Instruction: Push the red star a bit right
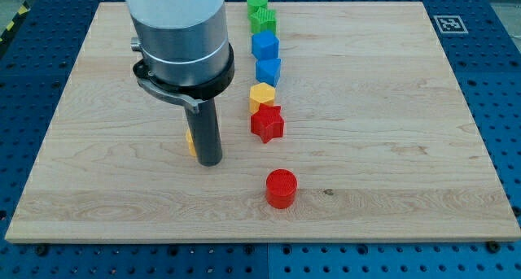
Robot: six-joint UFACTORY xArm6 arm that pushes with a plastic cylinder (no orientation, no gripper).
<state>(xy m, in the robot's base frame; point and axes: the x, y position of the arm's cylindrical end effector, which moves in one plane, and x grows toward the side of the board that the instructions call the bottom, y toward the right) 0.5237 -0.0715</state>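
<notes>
The red star (267, 123) lies near the middle of the wooden board (383, 108), at the lower end of a column of blocks. My tip (211, 161) rests on the board to the star's left and slightly below it, about a block's width apart from it. A yellow block (190, 142) is mostly hidden behind the rod, touching its left side.
Above the red star stand a yellow block (262, 94), a blue block (269, 70), a blue block (264, 45), a green star (264, 21) and a green cylinder (257, 2). A red cylinder (282, 188) sits below the star.
</notes>
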